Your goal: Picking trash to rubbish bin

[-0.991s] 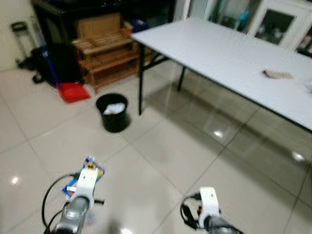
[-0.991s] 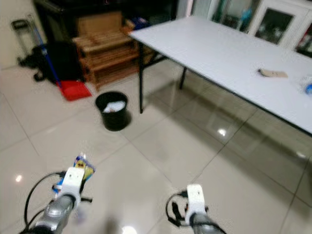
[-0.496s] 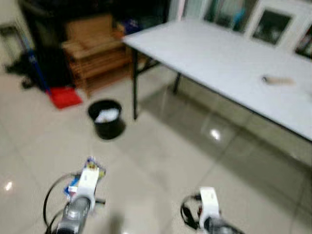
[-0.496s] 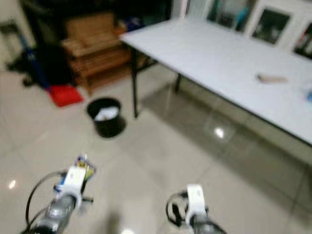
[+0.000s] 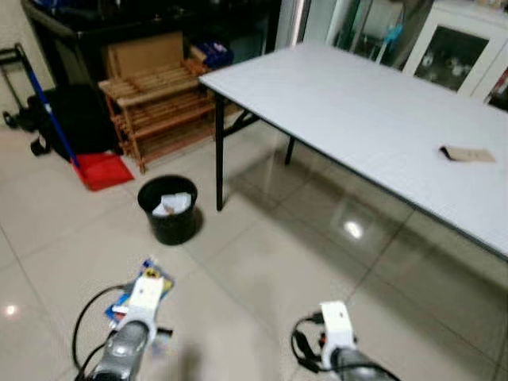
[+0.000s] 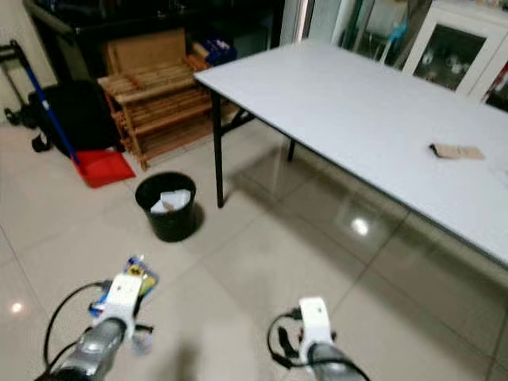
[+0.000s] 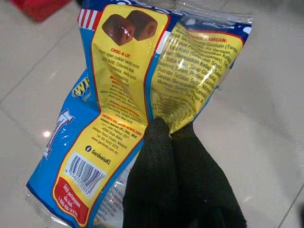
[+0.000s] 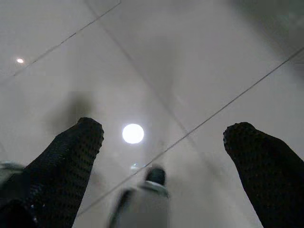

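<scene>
L gripper is clamped on a blue-yellow snack wrapper, held low over the floor tiles. Black bin sits at 12 o'clock from it, well apart, by the table leg, so L arm is nearer. R gripper hangs wide apart, holding nothing.

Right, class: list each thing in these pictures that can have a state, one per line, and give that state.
Left claw: shut on the snack wrapper.
Snack wrapper: crumpled, held off the floor.
Right claw: open, holding nothing.
Rubbish bin: upright on the floor, lidless, white trash inside.
Table: standing, a brown item lying flat on it.
</scene>
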